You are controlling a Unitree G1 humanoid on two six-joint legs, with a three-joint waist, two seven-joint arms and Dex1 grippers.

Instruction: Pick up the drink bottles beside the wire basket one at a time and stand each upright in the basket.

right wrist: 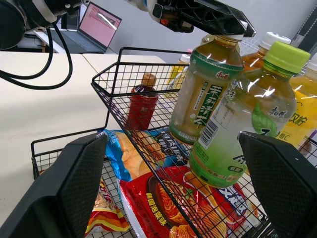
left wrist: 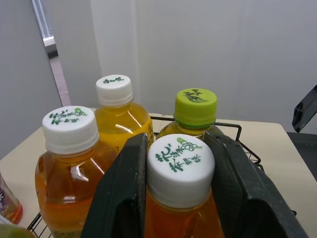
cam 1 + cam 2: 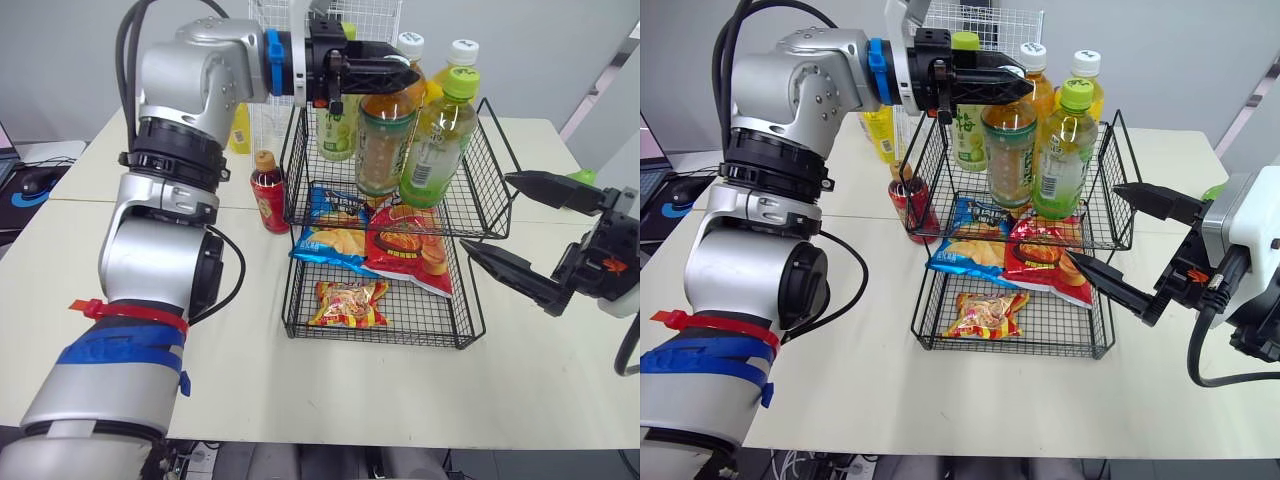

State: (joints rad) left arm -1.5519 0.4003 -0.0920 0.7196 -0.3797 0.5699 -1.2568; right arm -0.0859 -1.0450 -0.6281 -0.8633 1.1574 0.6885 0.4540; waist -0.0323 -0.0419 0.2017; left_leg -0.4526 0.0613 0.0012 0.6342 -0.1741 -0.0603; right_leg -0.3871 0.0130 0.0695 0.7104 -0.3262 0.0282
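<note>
one tea bottle (image 3: 385, 135) stands in the wire basket, its cap (image 2: 181, 161) still in my clenched left gripper (image 3: 400, 72); next release it. right gripper (image 3: 1095, 223) gapes.

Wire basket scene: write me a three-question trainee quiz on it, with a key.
1. True or false: the left gripper has its jaws shut on the held tea bottle.
2. Where does the red bottle stand? A: in the upper tier. B: on the table beside the wire basket. C: in the lower tier.
3. Fill in: the right gripper has its jaws ___.

Key: 1 true; 2 B; 3 open.
</note>
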